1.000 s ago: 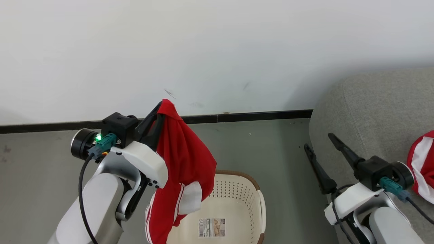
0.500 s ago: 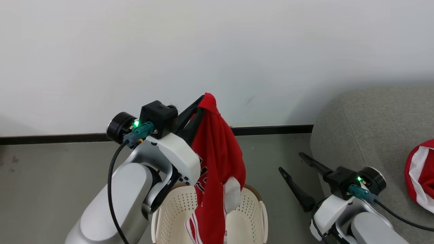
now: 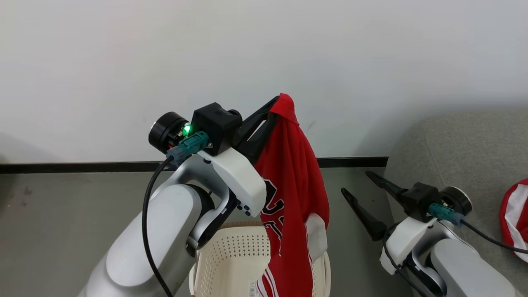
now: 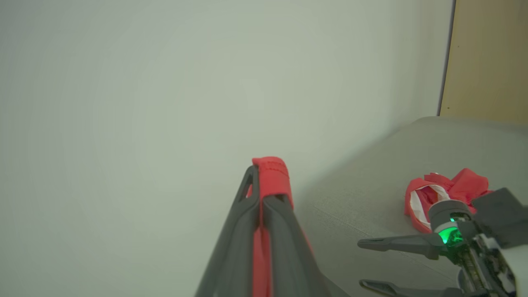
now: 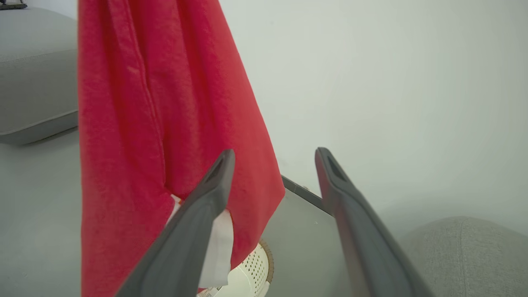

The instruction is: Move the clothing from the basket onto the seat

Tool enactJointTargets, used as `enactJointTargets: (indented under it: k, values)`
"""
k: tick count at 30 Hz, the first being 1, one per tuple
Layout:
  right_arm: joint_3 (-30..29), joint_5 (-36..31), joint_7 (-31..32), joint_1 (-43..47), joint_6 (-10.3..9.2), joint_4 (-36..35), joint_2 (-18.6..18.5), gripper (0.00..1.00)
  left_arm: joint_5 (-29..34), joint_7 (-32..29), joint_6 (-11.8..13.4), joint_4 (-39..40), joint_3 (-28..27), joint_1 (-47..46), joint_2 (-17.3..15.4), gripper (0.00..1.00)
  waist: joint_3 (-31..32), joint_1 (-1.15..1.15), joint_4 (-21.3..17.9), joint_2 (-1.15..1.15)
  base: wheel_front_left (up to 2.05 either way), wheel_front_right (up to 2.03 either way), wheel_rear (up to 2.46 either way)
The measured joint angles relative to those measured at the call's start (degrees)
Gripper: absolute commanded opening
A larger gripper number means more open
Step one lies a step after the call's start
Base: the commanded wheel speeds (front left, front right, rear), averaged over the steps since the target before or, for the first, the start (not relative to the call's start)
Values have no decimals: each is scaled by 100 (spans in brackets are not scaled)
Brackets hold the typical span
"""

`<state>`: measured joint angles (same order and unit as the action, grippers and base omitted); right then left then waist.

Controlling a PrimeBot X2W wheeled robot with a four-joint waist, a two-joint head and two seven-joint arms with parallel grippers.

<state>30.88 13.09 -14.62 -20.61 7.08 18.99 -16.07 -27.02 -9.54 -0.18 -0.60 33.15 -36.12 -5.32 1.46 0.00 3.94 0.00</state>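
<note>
We're pinching the red jersey (image 3: 293, 173) by its edge in our left gripper (image 3: 279, 102) so it's hanging below, clear of the basket (image 3: 231, 255) (right gripper (image 3: 354, 182) gaping empty alongside).

Found open grey floor (image 3: 346, 175) between hanging bright red jersey with black-and-white numerals (image 3: 295, 177) and large grey woven-fabric sofa (image 3: 466, 144). Noted crumpled red-and-white garment (image 3: 513, 214) lying on sofa cushion; found bare cushion beside it.

Red jersey (image 3: 295, 194) hanging above cream basket (image 3: 231, 264) (black numerals showing), second red garment (image 3: 513, 218) crumpled on grey seat (image 3: 462, 144)
</note>
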Motion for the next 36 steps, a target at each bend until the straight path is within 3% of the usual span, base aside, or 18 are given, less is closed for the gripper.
enactJointTargets:
  k: [14, 29, 30, 32, 33, 34, 36]
  values:
    - [1090, 553, 0, -694, 0, 474, 4, 100, -23, -183, 1, 319, 102, -103, 69, 0, -38, 0, 267, 0, 0, 0, 0]
    - [1874, 1022, 0, -1388, 0, 1137, 145, 100, -24, -258, 12, 573, 265, -108, 137, 0, -114, 0, 640, 0, 0, 0, 0]
    - [1901, 1045, 0, -1430, 0, 1144, 151, 94, -25, -258, 12, 590, 275, -108, 145, 0, -120, 0, 666, 0, 0, 0, 0]
    - [1961, 1068, 0, -1523, 0, 1169, 179, 43, -34, -267, 13, 631, 290, -108, 148, 0, -131, 0, 715, 0, 0, 0, 0]
    - [2011, 1068, 0, -1563, 0, 1168, 182, 30, -56, -285, 13, 653, 299, -108, 151, 0, -137, 0, 737, 0, 0, 0, 0]
    - [2053, 1068, 0, -1603, 0, 1169, 191, 0, -82, -299, 20, 676, 308, -108, 152, 0, -144, 0, 758, 0, 0, 0, 0]
    - [2059, 1068, 0, -1634, 0, 1170, 207, 0, -82, -299, 21, 709, 330, -108, 158, 0, -156, 0, 799, 0, 0, 0, 0]
